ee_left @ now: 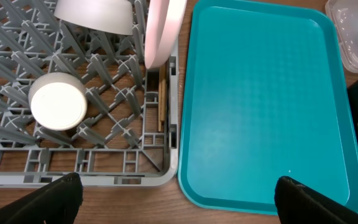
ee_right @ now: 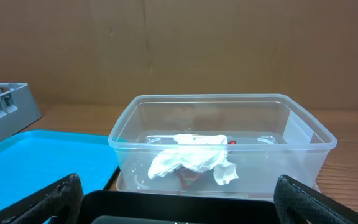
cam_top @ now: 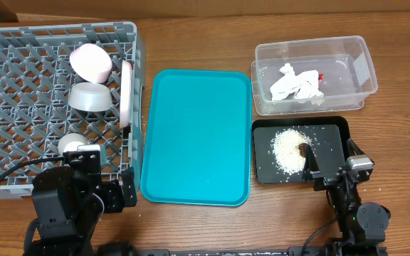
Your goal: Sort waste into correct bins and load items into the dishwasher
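The left gripper [ee_left: 180, 198] is held wide and empty beside the rack [ee_left: 104, 178]; the right gripper [ee_right: 179, 200], equally wide, is pointed at the tub [ee_right: 222, 99], where a napkin [ee_right: 194, 158] is contained.

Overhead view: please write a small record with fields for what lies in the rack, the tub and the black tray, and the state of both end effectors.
dish rack: pink bowl, grey bowl, white cup, plate on edge, chopsticks
clear tub: napkin, red wrapper
black tray: rice, brown bits
teal tray: between rack and bins
left end effector: open, holds nothing
right end effector: open, holds nothing
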`<state>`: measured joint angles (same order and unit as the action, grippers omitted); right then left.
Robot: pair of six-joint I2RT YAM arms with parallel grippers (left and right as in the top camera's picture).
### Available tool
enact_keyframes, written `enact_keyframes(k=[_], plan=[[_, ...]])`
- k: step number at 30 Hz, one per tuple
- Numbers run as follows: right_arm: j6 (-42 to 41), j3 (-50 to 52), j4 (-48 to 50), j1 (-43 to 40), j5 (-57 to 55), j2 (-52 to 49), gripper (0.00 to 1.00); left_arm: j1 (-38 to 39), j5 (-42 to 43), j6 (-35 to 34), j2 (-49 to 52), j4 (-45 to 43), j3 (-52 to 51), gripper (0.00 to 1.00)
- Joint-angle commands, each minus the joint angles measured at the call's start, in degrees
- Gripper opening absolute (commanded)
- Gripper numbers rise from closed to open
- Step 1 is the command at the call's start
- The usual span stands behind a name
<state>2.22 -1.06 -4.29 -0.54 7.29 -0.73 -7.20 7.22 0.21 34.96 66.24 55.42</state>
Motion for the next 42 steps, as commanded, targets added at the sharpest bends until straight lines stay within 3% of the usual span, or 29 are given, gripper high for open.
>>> enact_keyframes(k=[1,20,35,42], plan=[[0.4,0.6,0.3,0.5,0.4,0.6,1.0,0.2,-0.3,1.1,-0.5,0.0,-0.2,1.0],[0.4,0.6,0.3,0.5,0.4,0.6,1.0,0.2,-1.2,1.4,-2.6,-1.6,-1.3,1.0],[0.4,0.6,0.3,0.5,0.4,0.6,1.0,0.2,-0.3,-1.9,-30.7,-44.1,-38.4,1.0],[0.4,0.6,0.3,0.5,0.4,0.6,1.0,0.5,-1.9,-1.9,-34.8,-63.9,-50.2,1.0]])
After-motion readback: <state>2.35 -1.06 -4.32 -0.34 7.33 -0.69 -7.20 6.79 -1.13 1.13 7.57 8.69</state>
